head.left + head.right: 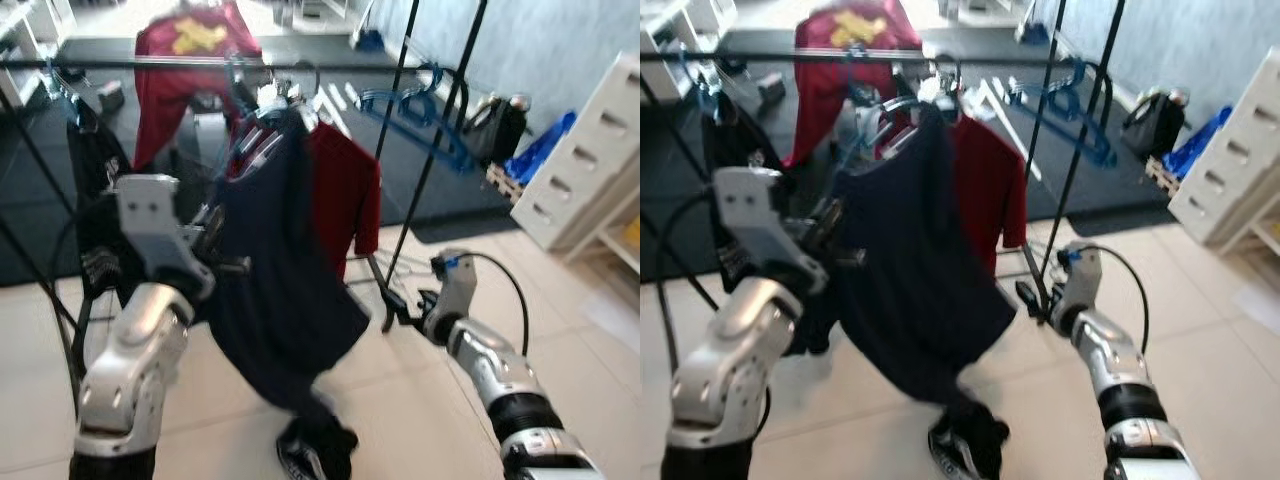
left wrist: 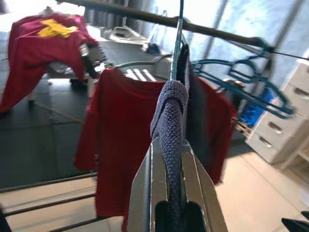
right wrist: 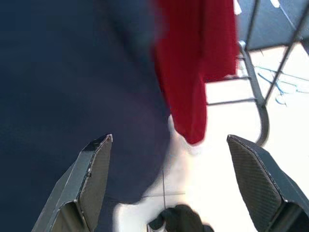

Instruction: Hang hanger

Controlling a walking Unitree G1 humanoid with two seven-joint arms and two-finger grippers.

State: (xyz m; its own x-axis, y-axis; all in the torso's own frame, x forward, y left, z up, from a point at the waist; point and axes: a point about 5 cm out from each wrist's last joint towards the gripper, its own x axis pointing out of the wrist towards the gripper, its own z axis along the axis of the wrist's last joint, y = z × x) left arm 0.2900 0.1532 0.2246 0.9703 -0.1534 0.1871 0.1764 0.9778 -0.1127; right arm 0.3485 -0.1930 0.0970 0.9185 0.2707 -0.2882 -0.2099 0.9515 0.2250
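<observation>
While my left gripper (image 2: 176,212) fingers clamp the navy garment (image 1: 285,270) on its hanger (image 2: 176,46), the hook sits right at the rail (image 2: 159,19) above them. Seating it looks next. My right gripper (image 3: 186,179) gapes wide, empty, below.

Hanger (image 2: 176,46) with a thin teal-grey hook carries a dark navy shirt (image 1: 285,270), hook up at the black rail (image 1: 200,63), blurred, can't tell if it's fully seated. The shirt hangs long and crumpled, tilted toward the robot's left, its lower end near a dark heap on the floor. Knitted navy fabric by the hanger neck is bunched in a thick fold; a red shirt (image 1: 345,190) hangs just behind it.
</observation>
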